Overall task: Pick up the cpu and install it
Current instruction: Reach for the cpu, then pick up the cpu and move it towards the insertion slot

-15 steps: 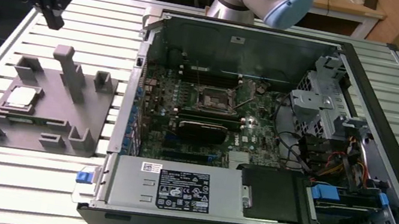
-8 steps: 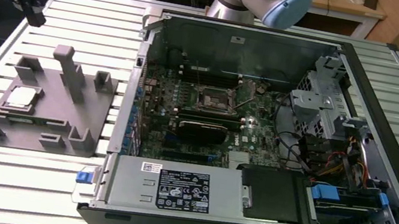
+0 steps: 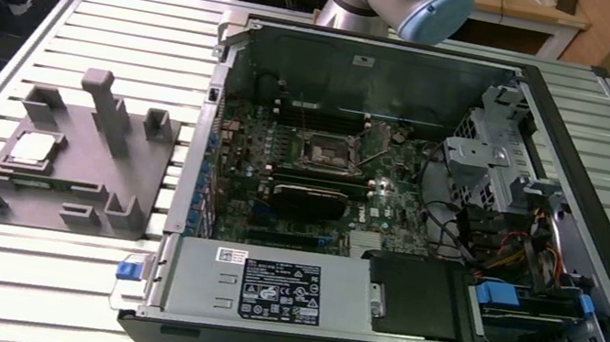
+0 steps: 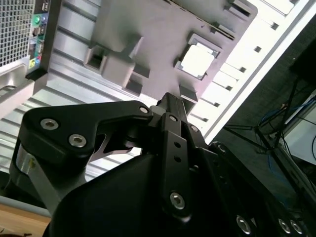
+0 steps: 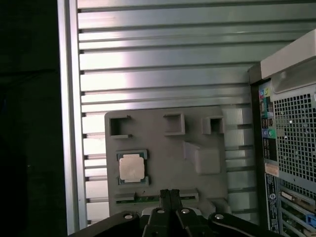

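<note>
1. The gripper (image 5: 170, 193) hangs above the grey tray (image 5: 158, 148), its fingers pressed together and holding nothing. It is clear of the cpu (image 5: 132, 168).
2. The cpu lies in a shallow recess on the part of the tray away from the open computer case (image 3: 214, 119). The case's motherboard socket (image 3: 327, 150) sits well apart from the cpu.
3. Likely risk: the chip is thin and sits low in its recess, so the fingers have little edge to catch. A skewed grip could tip it or let it slip.
4. Likely risk: a rotated or tilted chip meeting the socket could jam or harm the contacts.
5. The cpu lies flat with its silver top up. Being square, it has no real long axis, and its edges run parallel to the tray's edges.
</note>
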